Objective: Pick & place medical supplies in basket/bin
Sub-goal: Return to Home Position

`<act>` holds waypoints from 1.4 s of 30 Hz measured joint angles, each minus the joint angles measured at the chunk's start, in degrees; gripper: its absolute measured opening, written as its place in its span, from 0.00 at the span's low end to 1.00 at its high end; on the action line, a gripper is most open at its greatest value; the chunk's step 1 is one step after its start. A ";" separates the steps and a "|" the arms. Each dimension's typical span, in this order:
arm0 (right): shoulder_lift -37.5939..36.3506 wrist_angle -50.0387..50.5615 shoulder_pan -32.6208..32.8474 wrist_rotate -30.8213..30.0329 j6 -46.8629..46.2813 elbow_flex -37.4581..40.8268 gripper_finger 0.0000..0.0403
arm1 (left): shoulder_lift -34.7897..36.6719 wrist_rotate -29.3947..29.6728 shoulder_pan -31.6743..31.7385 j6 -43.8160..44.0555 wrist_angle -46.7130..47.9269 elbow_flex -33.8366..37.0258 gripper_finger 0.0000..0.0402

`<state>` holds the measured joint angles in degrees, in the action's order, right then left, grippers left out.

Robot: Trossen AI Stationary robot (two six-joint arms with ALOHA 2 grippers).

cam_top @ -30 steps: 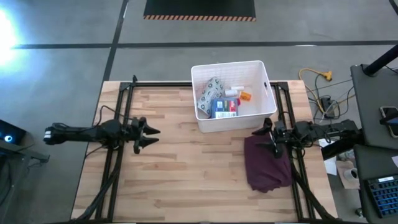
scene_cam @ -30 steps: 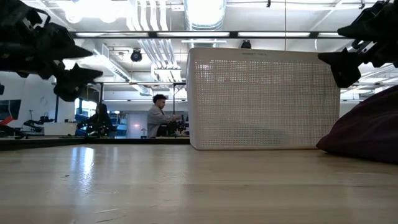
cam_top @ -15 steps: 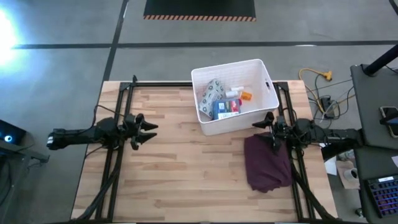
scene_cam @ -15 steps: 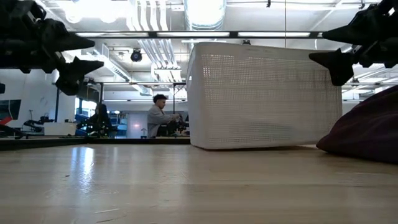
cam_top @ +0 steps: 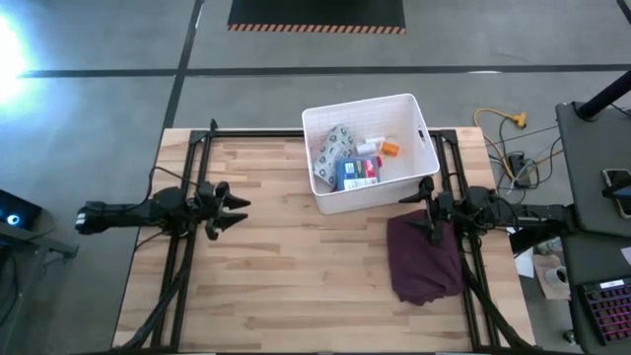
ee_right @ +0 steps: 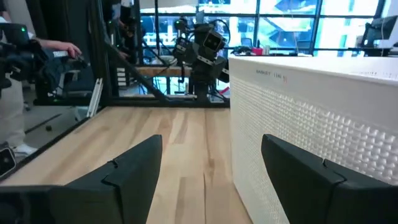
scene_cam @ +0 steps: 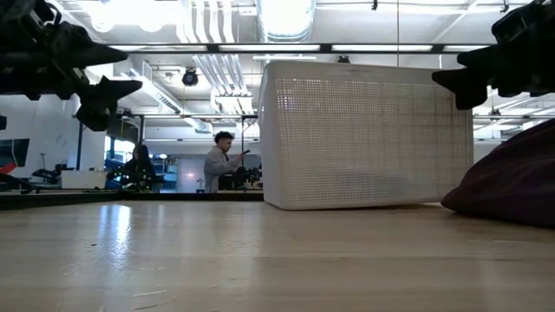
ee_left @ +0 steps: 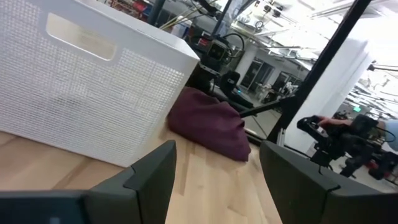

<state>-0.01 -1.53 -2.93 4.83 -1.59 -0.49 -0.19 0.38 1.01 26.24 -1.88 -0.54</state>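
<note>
Bin (cam_top: 365,102), just one, at the worktop (cam_top: 296,286) edge. I count one blue box (cam_top: 357,172), one pouch (cam_top: 333,148) and one orange bottle (cam_top: 390,151) inside; the white bits are too small to count. Left gripper (cam_top: 243,213) hangs spread wide, empty, over bare wood. Right gripper (cam_top: 412,209), likewise spread and empty, is between bin and cloth (cam_top: 424,258).

Both arms are matt black throughout. The left arm (cam_top: 138,211) is a slim, tubular run of links that ends in the left gripper (cam_top: 240,211), a forked, two-pronged head. The right arm (cam_top: 513,211) and right gripper (cam_top: 407,209) match it. Close up, the fingers (ee_left: 149,180) are broad, flat-faced wedges with bevelled edges.
</note>
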 joint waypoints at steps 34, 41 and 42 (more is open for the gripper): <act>0.55 -0.41 0.03 0.58 -1.61 -0.02 0.63 | -10.03 -0.02 -0.74 0.00 0.23 0.00 0.54; 0.59 -0.46 0.03 0.58 -1.84 -0.02 0.64 | -13.10 -0.02 -0.74 0.00 0.23 0.00 0.54; 0.59 -0.56 0.03 0.60 -2.14 -0.02 0.64 | -13.52 -0.02 -0.74 0.00 0.23 0.00 0.54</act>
<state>0.58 -2.09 -2.90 5.43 -3.73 -0.51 -13.71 0.36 0.27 26.24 -1.65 -0.54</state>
